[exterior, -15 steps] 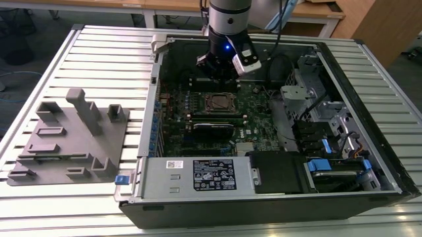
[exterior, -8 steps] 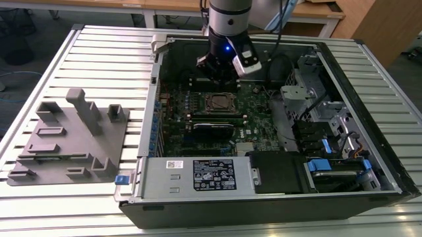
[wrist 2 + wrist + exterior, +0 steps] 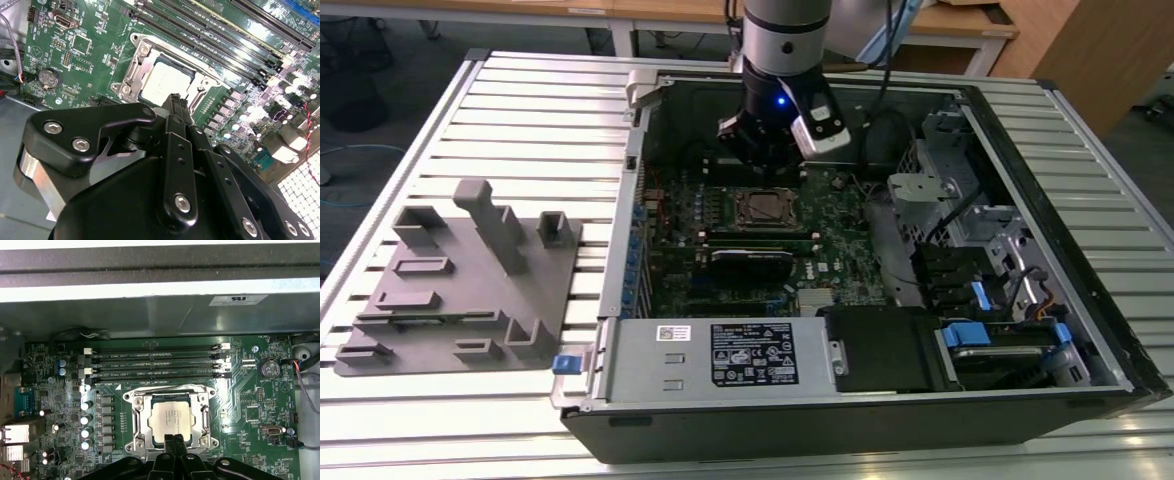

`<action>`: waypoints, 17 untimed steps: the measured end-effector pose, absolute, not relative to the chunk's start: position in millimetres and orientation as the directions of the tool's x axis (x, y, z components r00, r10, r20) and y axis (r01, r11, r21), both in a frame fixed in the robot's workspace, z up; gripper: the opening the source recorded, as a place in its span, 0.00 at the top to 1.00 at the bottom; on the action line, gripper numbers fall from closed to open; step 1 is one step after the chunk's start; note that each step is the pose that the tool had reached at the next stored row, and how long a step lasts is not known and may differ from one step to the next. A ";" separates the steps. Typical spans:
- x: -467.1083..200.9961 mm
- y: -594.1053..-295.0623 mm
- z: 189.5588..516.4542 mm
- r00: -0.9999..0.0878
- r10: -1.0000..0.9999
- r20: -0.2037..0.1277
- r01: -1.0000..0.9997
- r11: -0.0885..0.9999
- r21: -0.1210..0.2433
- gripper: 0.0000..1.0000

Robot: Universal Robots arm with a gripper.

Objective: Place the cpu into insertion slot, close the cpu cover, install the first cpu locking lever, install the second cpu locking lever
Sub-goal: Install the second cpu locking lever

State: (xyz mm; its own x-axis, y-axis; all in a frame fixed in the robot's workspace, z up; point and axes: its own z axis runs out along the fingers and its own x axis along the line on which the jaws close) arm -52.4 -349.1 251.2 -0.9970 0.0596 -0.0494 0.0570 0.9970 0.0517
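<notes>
Your end effector hangs just above the near edge of the insertion slot, fingers pressed together, pinching nothing. The cpu sits flat in that slot — silver face showing through the window of the cpu cover, which lies down around it. In the exterior view the arm stands over the green motherboard inside the open computer case on the slatted desk — a grey fixture block lies on the exterior view's left.
</notes>
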 end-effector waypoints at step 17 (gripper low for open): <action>-52.4 -352.9 251.2 -0.997 0.060 -0.049 0.057 0.997 0.052 0.90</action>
State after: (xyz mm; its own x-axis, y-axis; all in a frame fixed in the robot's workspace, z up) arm -52.4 -352.9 251.2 -0.9970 0.0597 -0.0493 0.0571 0.9970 0.0517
